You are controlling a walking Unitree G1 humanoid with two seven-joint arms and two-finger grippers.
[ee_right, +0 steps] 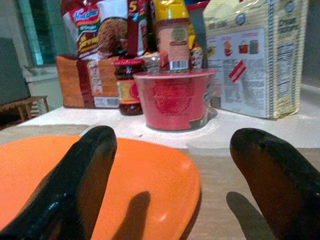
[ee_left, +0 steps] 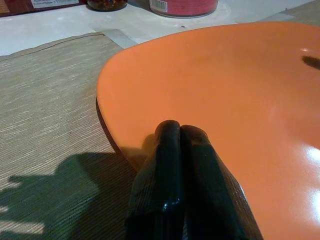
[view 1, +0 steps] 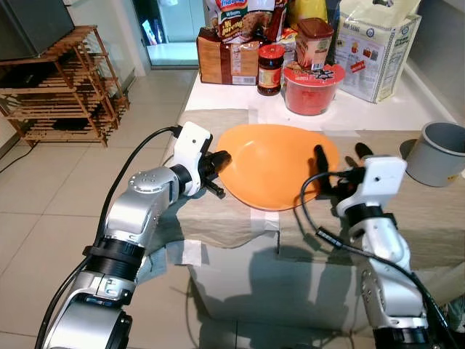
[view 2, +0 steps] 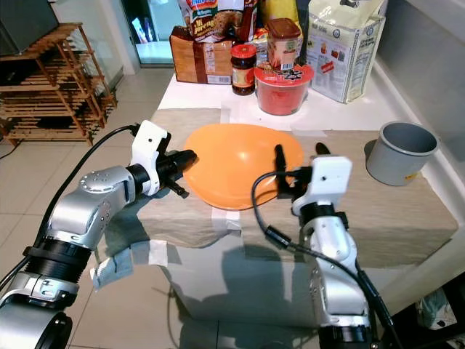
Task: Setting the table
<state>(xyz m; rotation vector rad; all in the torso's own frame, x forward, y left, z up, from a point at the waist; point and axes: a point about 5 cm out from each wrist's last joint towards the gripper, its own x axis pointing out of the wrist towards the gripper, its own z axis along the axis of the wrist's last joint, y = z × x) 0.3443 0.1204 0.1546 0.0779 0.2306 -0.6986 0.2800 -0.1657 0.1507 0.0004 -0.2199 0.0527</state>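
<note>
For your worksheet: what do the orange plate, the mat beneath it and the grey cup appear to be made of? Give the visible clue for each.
Orange plate: probably plastic or melamine, glossy; it shows bright highlights and uniform colour.
Mat: woven fabric, matte; fine ribbed threads show in the left wrist view.
Grey cup: likely plastic, perhaps ceramic; smooth, dull, even grey wall.

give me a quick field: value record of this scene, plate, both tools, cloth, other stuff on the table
plate: orange plate lying on the beige cloth
left tool: fingers together at the plate's left rim; whether they pinch it is unclear
right tool: open, at the plate's right edge
grey cup: on the cloth, right of the plate
back of table: red noodle cup, jar, food packets
</note>
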